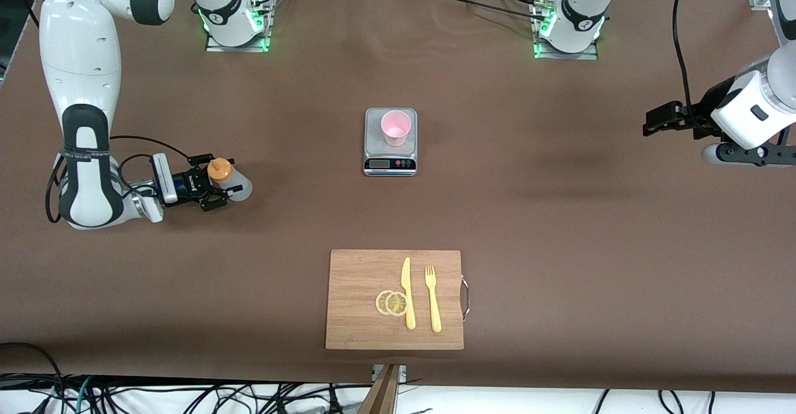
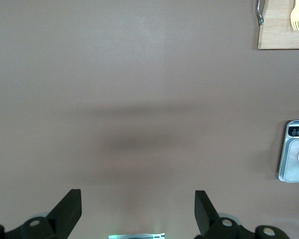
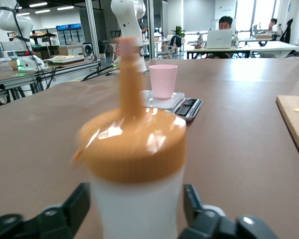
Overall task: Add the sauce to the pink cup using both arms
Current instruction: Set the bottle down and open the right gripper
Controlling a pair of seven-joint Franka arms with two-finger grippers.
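Orange-capped and whitish, the small translucent plastic squeeze bottle of sauce (image 1: 229,181) stands upright on the brown worktop (image 1: 559,215) toward the right arm's end, its long axis vertical and its tapered nozzle pointing straight up. The right pincer (image 1: 219,186) sits level at the bottle's body, a black finger on each flank; in the right wrist view the fingers (image 3: 77,209) stand just clear of the soft white wall, so the jaws look parted around the bottle, not clamped on it. From that bottle the pale pink translucent plastic tumbler (image 1: 395,127), round, plain-rimmed and handleless, lies at about two o'clock in the front view, well apart, standing upright on a small silver kitchen scale with a dark display strip (image 1: 390,164). The right arm is plainly the nearer one to the sauce. The left pincer (image 1: 653,122) hangs wide open and empty over bare worktop at the left arm's end, waiting. At six o'clock from the scale lies a bamboo cutting board (image 1: 360,277) carrying two pale lemon slices (image 1: 392,303), a yellow plastic knife (image 1: 407,293) and a yellow plastic fork (image 1: 433,298).
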